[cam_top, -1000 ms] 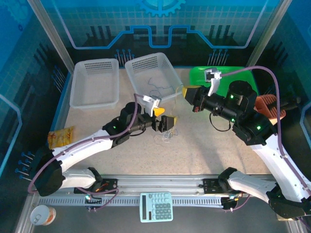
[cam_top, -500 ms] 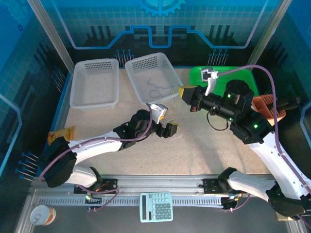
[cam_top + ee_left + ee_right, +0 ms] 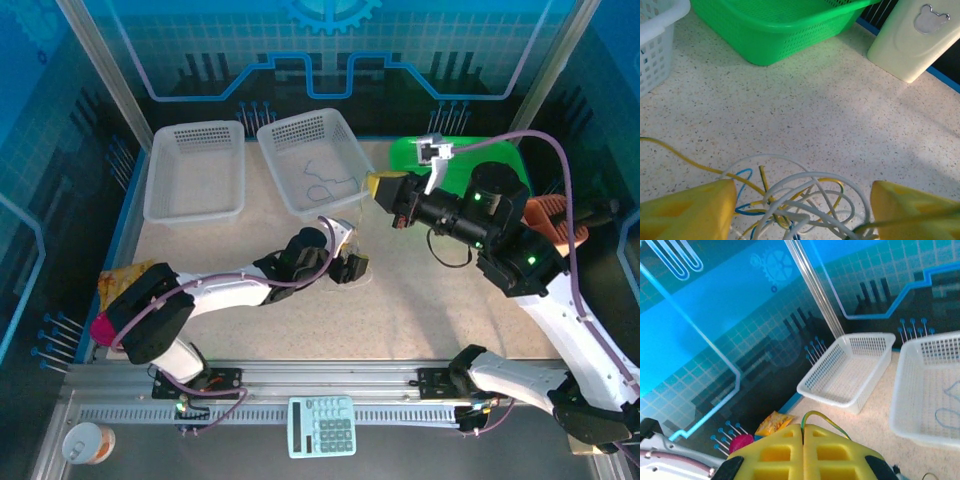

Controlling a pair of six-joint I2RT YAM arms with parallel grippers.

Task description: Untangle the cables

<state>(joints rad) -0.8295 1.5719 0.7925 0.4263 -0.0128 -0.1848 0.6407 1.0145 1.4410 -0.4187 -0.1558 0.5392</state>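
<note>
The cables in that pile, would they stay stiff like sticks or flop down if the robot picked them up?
Probably floppy: the cables lie in loose curly loops, so they'd likely droop. They look thin, so probably light. The loops cross each other, so lifting one would likely drag the others along.

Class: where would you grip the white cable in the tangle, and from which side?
I'd grip the white cable at its loop's far arc, from above, a finger each side. There it lies flat and alone on the table; nearer in, the yellow cable and blue cable cross it.
</note>
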